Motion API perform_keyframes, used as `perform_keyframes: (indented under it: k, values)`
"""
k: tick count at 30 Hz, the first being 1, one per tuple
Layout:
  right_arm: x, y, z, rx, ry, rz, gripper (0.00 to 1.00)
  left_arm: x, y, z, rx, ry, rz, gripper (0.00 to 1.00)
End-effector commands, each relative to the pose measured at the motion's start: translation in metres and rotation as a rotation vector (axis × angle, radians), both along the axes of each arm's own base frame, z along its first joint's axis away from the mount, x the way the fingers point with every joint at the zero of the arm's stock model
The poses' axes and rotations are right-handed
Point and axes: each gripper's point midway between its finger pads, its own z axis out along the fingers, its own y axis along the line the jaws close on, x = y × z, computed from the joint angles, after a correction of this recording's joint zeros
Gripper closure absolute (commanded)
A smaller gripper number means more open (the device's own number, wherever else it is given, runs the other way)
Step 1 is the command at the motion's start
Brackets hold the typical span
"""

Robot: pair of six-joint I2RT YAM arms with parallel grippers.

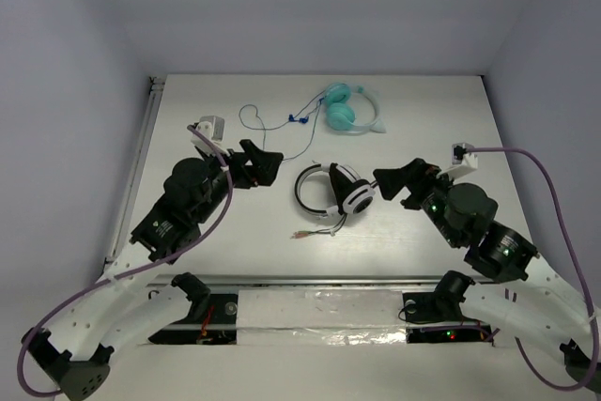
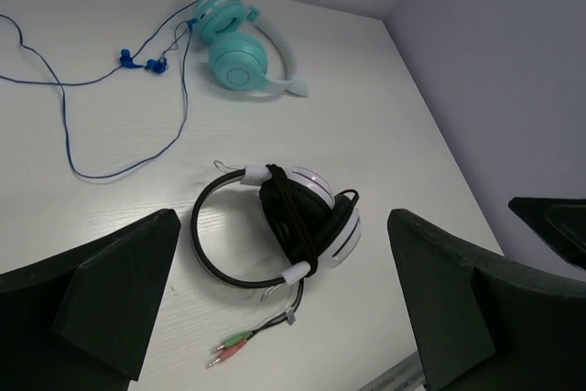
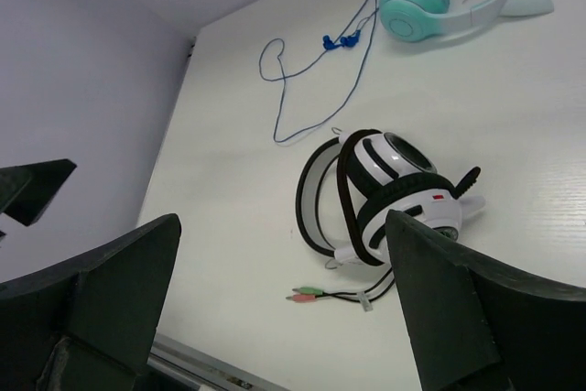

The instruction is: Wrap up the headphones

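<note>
The headphones (image 1: 333,192) lie on the white table between my two grippers, earcups stacked together. Their dark cable is wound around the earcups (image 2: 307,217). A short tail ends in green and pink plugs (image 2: 229,345) loose on the table toward the near edge. My left gripper (image 1: 266,164) stands open just left of the headband, touching nothing. My right gripper (image 1: 387,182) stands open just right of the earcups (image 3: 394,190), also holding nothing. In each wrist view the fingers (image 2: 119,299) (image 3: 458,299) frame the headphones from a distance.
Teal headphones (image 1: 347,110) lie at the back of the table, with a thin blue cable (image 1: 272,129) trailing to the left. A metal rail (image 1: 329,284) runs along the table's near edge. Grey walls close in the left, right and back.
</note>
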Motion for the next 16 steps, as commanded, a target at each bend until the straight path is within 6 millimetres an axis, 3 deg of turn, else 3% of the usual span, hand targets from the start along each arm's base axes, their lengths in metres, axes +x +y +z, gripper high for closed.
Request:
perform_keyframes:
  k: [1,8,16]
  values:
    - [0.000,-0.004,0.008,0.025,-0.015,-0.015,0.00,-0.016,0.004,0.024,0.020,-0.068,-0.051,0.01]
    - [-0.006,-0.014,0.031,0.075,-0.075,-0.028,0.00,-0.013,0.013,0.009,0.074,-0.063,-0.017,0.01]
    - [-0.006,-0.021,0.032,0.085,-0.094,-0.051,0.00,-0.018,0.015,0.015,0.067,-0.084,-0.027,0.01]
